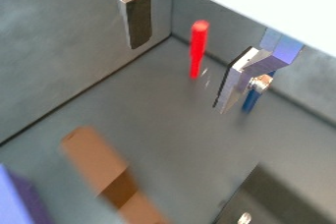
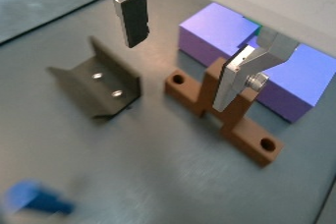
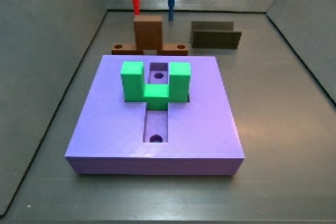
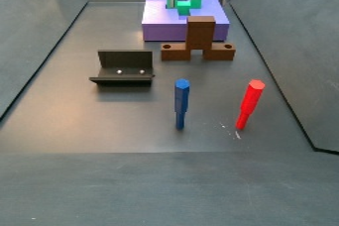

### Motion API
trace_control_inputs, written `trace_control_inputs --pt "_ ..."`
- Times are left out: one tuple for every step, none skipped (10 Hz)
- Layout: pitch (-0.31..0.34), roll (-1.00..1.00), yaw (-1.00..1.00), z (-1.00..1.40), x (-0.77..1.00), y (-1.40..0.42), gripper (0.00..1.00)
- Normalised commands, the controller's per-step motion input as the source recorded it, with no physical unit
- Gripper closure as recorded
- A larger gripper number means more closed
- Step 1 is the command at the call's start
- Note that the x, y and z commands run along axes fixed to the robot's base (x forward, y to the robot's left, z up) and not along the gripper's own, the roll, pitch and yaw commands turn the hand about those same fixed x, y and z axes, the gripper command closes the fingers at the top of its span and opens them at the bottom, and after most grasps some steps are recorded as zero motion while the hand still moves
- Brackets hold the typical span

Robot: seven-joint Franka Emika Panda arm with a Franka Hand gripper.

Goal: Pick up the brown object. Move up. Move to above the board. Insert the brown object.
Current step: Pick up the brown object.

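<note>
Gripper [image 2: 191, 46] open, holding nothing, jaws spread | reddish-brown wooden block on its holed bar [image 2: 221, 112] stands below you, between the fingers' line | descend to grasp it.

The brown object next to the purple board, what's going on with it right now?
A single robot arm is working here. Its gripper hangs open above the floor and holds nothing, with one finger close to the brown object. That piece stands on the floor beside the board; it is not yet picked up or inserted.
</note>
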Motion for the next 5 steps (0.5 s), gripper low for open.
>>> trace_control_inputs --pt "0.06 0.0 -0.11 -0.72 0.13 -0.83 0.0" --pt "0.043 -0.01 -0.07 -0.71 0.09 -0.79 0.0" --pt "0.0 0.02 0.0 -0.47 0.0 -0.8 0.0" --pt "0.0 0.15 0.0 -0.23 -0.08 -0.68 0.0" --pt "0.0 0.12 -0.13 -0.01 -0.36 -0.41 0.0"
